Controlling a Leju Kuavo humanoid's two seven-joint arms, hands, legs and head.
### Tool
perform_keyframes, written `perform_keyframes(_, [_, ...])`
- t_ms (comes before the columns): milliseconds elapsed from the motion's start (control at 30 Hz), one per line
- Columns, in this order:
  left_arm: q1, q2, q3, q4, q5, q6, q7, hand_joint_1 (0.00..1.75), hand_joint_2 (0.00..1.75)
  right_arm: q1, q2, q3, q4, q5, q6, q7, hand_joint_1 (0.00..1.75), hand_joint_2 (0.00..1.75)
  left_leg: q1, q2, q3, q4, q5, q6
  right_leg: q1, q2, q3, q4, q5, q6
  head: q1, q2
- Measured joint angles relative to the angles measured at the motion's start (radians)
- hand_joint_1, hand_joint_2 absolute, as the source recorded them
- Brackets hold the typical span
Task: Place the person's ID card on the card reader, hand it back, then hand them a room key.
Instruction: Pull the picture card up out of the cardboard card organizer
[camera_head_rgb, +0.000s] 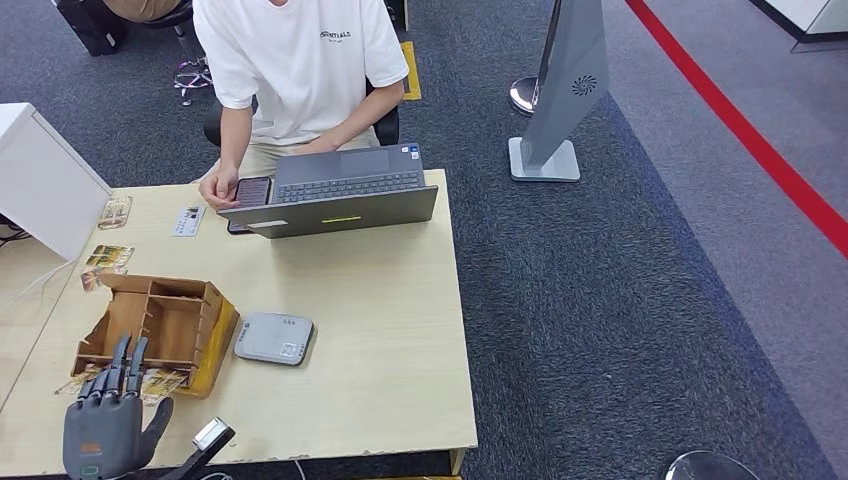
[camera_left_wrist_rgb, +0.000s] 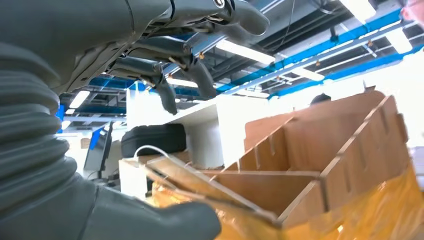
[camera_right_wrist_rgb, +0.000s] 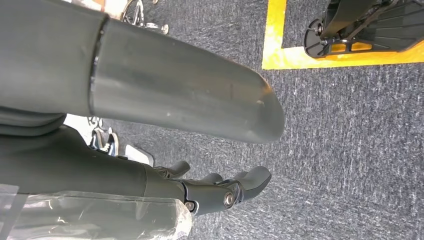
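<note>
Two hands spread, holding nothing: left hand (camera_head_rgb: 105, 425) over the wooden table (camera_head_rgb: 380, 330), right hand (camera_right_wrist_rgb: 220, 192) above grey carpet (camera_right_wrist_rgb: 350, 125).

Left hand (camera_head_rgb: 108, 425) cut off at the head view's bottom edge, wrist out of frame. Small card (camera_head_rgb: 188, 220) on the bench (camera_head_rgb: 380, 330) too small to read. Person (camera_head_rgb: 290, 70) cropped at the top edge. Laptop (camera_head_rgb: 335, 195) hides part of the phone (camera_head_rgb: 250, 192). Wooden organizer (camera_left_wrist_rgb: 320, 165) runs off the left wrist view's edge, near edge blurred.
</note>
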Motion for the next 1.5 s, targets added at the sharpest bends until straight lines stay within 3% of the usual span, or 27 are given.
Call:
perform_keyframes(400, [0.085,-0.005,-0.171,-0.196,0.007,0.000,0.120,0.00,1.75,0.000,0.000,-0.024,-0.001,-0.004,-0.001,-0.008,0.00,0.00,0.000,0.000,0.000,0.000,0.000,0.000,0.000,0.000,0.000,0.000,0.000,0.000,0.000,0.000])
perform_keyframes(667, [0.097,0.011,-0.211,-0.220,0.015,0.000,0.135,0.00,1.75,0.000,0.000,-0.026,-0.001,-0.004,-0.002,-0.009,0.00,0.00,0.000,0.000,0.000,0.000,0.000,0.000,0.000,0.000,0.000,0.000,0.000,0.000,0.000,0.000])
perform_keyframes(1267, [0.075,0.070,-0.223,-0.115,0.019,0.000,0.218,0.00,1.75,0.000,0.000,-0.048,-0.002,0.009,-0.004,-0.008,0.00,0.00,0.000,0.000,0.000,0.000,0.000,0.000,0.000,0.000,0.000,0.000,0.000,0.000,0.000,0.000])
perform_keyframes(1500, [0.076,0.120,-0.268,-0.017,0.035,0.000,0.291,0.00,1.75,0.000,0.000,-0.050,-0.002,0.018,-0.008,-0.008,0.00,0.00,0.000,0.000,0.000,0.000,0.000,0.000,0.000,0.000,0.000,0.000,0.000,0.000,0.000,0.000])
